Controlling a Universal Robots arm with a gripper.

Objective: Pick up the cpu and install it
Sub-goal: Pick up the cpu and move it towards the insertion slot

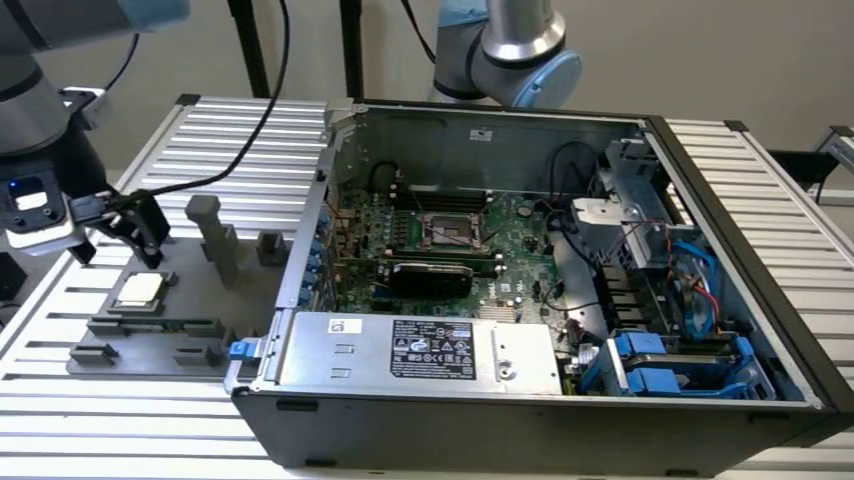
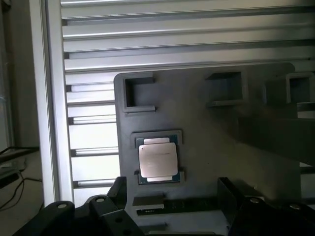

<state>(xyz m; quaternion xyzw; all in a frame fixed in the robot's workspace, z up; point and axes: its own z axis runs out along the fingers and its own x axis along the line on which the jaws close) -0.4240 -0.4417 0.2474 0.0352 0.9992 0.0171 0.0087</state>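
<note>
The gripper (image 1: 120,248) hangs released, jaws spread wide and holding nothing, just above the cpu (image 1: 140,290). The cpu lies flat in a shallow nest on the grey holder plate (image 1: 200,300), which sits on the slatted worktop (image 1: 227,130) outside the computer case (image 1: 534,420), off its wall on the exterior view's left. The main risk, as I judge it, is a descent slightly off-centre. A fingertip could then land on one of the nest's corner lips (image 2: 140,142) or on the chip's top plate instead of beside it, and the cpu would be tipped or pinched crooked. A crooked grip would matter at the socket (image 1: 454,230) deep inside the case, where a tilted chip could bind or harm the contacts. The tall grey posts (image 1: 214,235), between the cpu and the case, could also catch a low sideways carry. The exterior view gives the gap between gripper and chip, the route into the case and the socket, though whether its frame is latched I cannot tell. The wrist view gives the square chip framed by its lips and lying between the two dark fingers (image 2: 118,189).
</note>
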